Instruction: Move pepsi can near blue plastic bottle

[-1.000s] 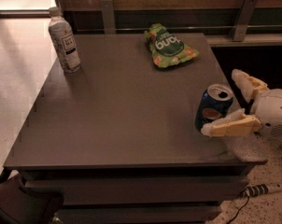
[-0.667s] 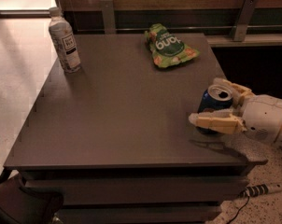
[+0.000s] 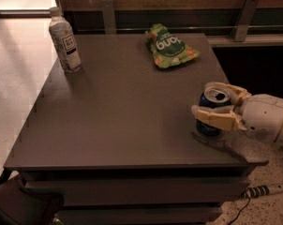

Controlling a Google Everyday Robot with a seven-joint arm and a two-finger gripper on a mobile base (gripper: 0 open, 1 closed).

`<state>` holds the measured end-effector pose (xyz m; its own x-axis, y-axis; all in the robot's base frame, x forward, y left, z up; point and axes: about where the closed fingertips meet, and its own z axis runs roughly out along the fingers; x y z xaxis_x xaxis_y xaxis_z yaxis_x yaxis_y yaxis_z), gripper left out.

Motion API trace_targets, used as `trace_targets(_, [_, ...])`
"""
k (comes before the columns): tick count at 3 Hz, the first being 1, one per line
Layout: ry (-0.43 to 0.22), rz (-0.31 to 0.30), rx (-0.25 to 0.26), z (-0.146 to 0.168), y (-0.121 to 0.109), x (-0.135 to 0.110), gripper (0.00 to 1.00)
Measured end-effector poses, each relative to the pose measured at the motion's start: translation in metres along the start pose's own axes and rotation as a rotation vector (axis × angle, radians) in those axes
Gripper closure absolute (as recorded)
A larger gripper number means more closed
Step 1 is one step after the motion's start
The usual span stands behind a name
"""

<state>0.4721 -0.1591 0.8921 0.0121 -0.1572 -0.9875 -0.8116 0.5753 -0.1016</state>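
Observation:
The pepsi can point(image 3: 215, 97), dark blue with a silver top, stands upright near the right edge of the dark table point(image 3: 122, 116). My gripper point(image 3: 201, 98) reaches in from the right, with one tan finger behind the can and one across its front. It is closing on the can, which still rests on the table. The blue plastic bottle point(image 3: 65, 41), pale with a white cap and a white-and-dark label, stands upright at the far left corner, well away from the can.
A green snack bag point(image 3: 170, 47) lies at the back middle of the table. A wooden wall with metal brackets point(image 3: 247, 13) runs behind. A cable point(image 3: 263, 191) lies on the floor at the lower right. A dark object point(image 3: 24, 205) sits at the lower left.
My gripper has moved left from beside the can until its fingers are on both sides of it, and the gap between the fingers has narrowed. The can, bottle and bag have stayed in place.

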Motion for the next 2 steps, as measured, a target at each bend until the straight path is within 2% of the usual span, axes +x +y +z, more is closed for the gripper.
trace_targets(1, [0.0,-0.002,-0.004,0.0018,0.0013,-0.0013,0.99])
trace_targets(2, [0.0,-0.003,-0.005,0.0022,0.0015,-0.0016,1.0])
